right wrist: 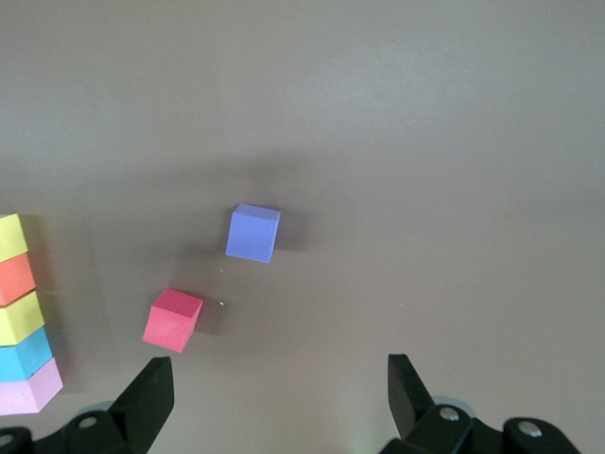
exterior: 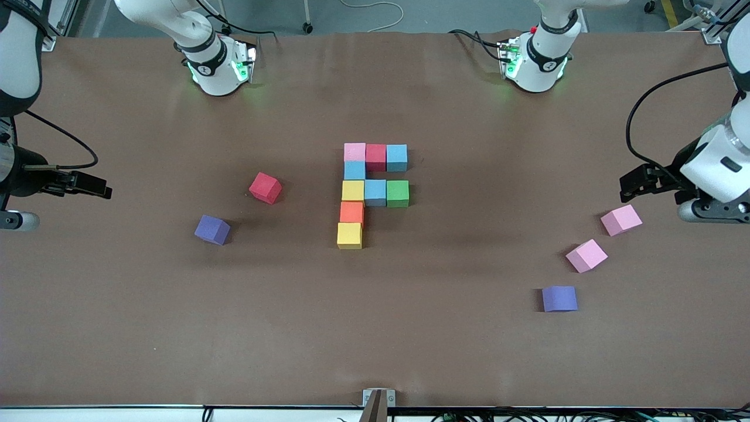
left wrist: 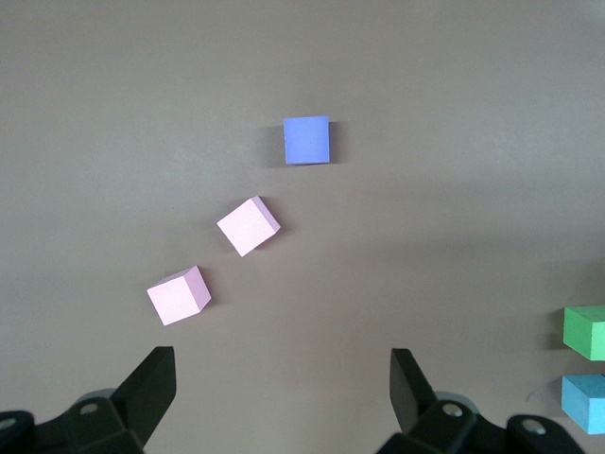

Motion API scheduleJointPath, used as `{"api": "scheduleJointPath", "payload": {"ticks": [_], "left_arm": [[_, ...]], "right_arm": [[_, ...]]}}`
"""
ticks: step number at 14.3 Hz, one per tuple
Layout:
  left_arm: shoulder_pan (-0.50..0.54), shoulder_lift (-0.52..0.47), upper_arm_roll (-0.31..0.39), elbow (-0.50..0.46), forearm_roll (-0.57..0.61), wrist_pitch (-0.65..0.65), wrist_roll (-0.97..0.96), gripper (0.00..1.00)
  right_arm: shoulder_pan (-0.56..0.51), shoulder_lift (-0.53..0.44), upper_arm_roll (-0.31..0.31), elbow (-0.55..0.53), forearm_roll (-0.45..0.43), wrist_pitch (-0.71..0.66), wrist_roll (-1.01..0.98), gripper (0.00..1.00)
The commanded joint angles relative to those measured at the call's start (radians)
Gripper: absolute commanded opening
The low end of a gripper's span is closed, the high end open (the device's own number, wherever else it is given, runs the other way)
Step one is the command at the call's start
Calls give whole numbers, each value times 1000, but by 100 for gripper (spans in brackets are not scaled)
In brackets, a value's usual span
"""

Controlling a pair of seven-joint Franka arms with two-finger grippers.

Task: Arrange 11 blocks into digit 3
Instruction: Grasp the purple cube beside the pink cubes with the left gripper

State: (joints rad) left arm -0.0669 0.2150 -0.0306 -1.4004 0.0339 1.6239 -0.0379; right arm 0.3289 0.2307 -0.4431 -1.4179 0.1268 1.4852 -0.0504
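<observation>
Mid-table, an unfinished digit 3 (exterior: pixel 372 190) of nine touching blocks: farthest from the front camera a bar of pink (exterior: pixel 354 152), red (exterior: pixel 375 157) and light blue (exterior: pixel 396 157); a single light blue cube (exterior: pixel 354 170) just nearer, under the pink one; then a middle bar of yellow (exterior: pixel 353 190), light blue (exterior: pixel 375 192) and green (exterior: pixel 397 193); nearer again an orange cube (exterior: pixel 351 212) and a yellow cube (exterior: pixel 349 235) — only one cube of the nearest bar in place. Loose toward the right arm's end of the table: a tilted red block (exterior: pixel 265 187) and, nearer the front camera, a purple block (exterior: pixel 212 229), well apart from the figure. Loose toward the left arm's end: two pink blocks (exterior: pixel 621 220) (exterior: pixel 586 255) and a purple block (exterior: pixel 559 298), strung out in a line, the purple one nearest the front camera. Left gripper (left wrist: pixel 282 390) up over the table's end beside the pink blocks, fingers spread wide, nothing between them. Right gripper (right wrist: pixel 280 395) likewise over bare table (exterior: pixel 176 328) at its own end — fingers wide apart, holding nothing, the red and purple blocks in its wrist view.
</observation>
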Motion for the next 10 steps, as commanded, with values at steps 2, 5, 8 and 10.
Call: {"api": "scheduleJointPath", "payload": {"ticks": [2, 5, 8, 10], "left_arm": [[-2, 148, 6, 4, 17, 161, 7, 100], [-1, 249, 8, 6, 17, 298, 7, 100], [-2, 361, 8, 15, 17, 393, 19, 100], [-8, 418, 9, 20, 15, 497, 18, 100]], "right_arm": [[-203, -67, 270, -24, -116, -5, 7, 100], [-299, -80, 361, -24, -115, -8, 7, 100], [-349, -80, 405, -26, -113, 1, 7, 100], [-350, -83, 405, -26, -115, -2, 7, 100]]}}
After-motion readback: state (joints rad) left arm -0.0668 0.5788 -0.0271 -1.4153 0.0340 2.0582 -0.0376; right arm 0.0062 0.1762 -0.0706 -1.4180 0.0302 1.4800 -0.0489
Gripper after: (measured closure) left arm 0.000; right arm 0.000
